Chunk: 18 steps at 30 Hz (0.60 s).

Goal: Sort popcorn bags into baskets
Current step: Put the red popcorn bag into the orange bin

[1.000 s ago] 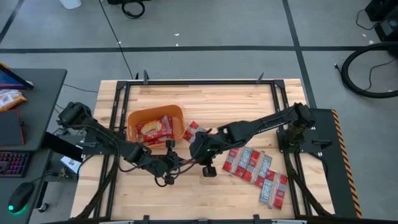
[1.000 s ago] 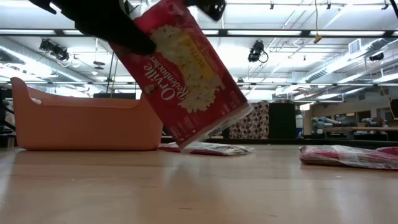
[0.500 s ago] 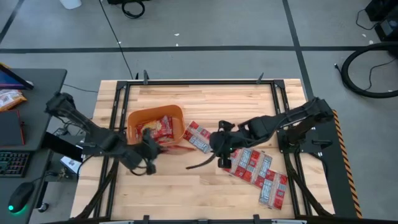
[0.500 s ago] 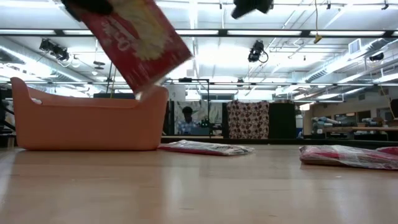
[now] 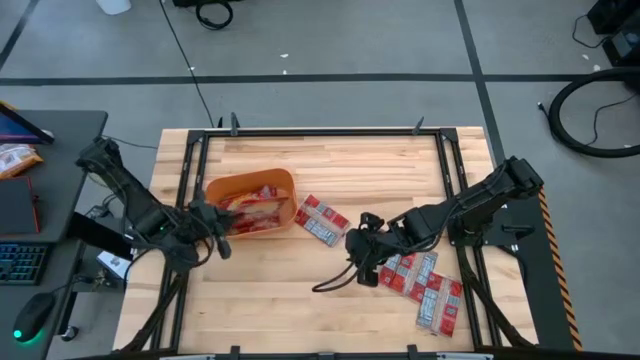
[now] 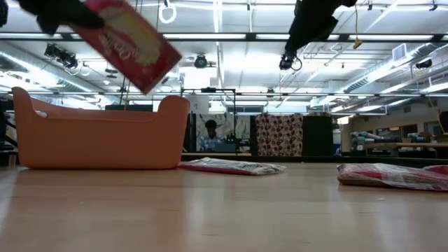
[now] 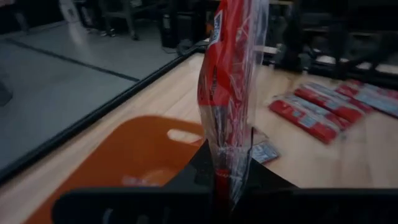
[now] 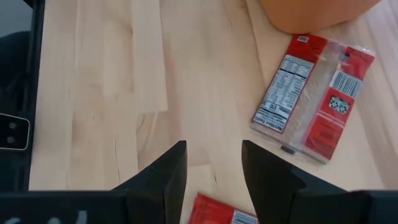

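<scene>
My left gripper [image 5: 212,222] is shut on one red-and-white popcorn bag [image 6: 129,43], which it holds up over the near left rim of the orange basket [image 5: 250,205]. Other bags [image 5: 248,208] lie inside that basket. A single bag [image 5: 322,218] lies flat on the table just right of the basket. My right gripper [image 8: 214,165] is open and empty. It hovers at the left edge of a pile of several bags [image 5: 422,282] on the table's right near part. My left gripper pinches the bag by one short end [image 7: 222,163] between its two fingers. The bag stands edge-on ahead of the fingers [image 7: 200,163]. Its place on the fingers is partly hidden by the gripper body. The bag is lifted clear and slants down over the basket [image 6: 98,136].
The black frame rails [image 5: 190,180] run along the table's left and right sides. Bare wood [image 5: 340,165] lies beyond the basket and along the near edge. A desk with a keyboard [image 5: 20,262] stands left of the table.
The two grippers were close together near the table's middle, with the bag between them. My left gripper has since carried the bag up and toward the table's left and far side, over the basket. My right gripper has moved toward the right, to the pile.
</scene>
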Each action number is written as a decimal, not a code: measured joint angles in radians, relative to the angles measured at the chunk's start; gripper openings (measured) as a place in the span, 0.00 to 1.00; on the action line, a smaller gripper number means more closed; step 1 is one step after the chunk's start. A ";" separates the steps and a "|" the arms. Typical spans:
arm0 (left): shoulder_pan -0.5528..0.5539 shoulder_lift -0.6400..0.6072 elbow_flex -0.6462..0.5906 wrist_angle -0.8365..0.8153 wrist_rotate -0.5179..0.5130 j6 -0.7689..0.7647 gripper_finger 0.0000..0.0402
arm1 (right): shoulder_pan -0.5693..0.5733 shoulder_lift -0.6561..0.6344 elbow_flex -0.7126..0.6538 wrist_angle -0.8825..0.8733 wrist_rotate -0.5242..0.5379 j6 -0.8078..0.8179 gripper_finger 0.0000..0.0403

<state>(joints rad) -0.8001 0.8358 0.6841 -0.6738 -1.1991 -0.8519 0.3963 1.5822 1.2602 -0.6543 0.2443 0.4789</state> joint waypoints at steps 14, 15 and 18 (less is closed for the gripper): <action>0.005 -0.181 -0.221 -0.089 0.024 -0.440 0.04 | -0.014 -0.002 0.000 0.088 -0.008 -0.029 0.39; 0.010 -0.184 -0.221 -0.101 0.025 -0.461 0.05 | -0.015 -0.002 0.000 0.090 -0.010 -0.029 0.39; 0.036 -0.185 -0.220 -0.158 0.031 -0.545 0.06 | -0.017 -0.002 0.000 0.094 -0.010 -0.029 0.39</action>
<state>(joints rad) -0.7640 0.6509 0.4637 -0.8314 -1.1683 -1.3971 0.3790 1.5806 1.2602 -0.5603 0.2344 0.4500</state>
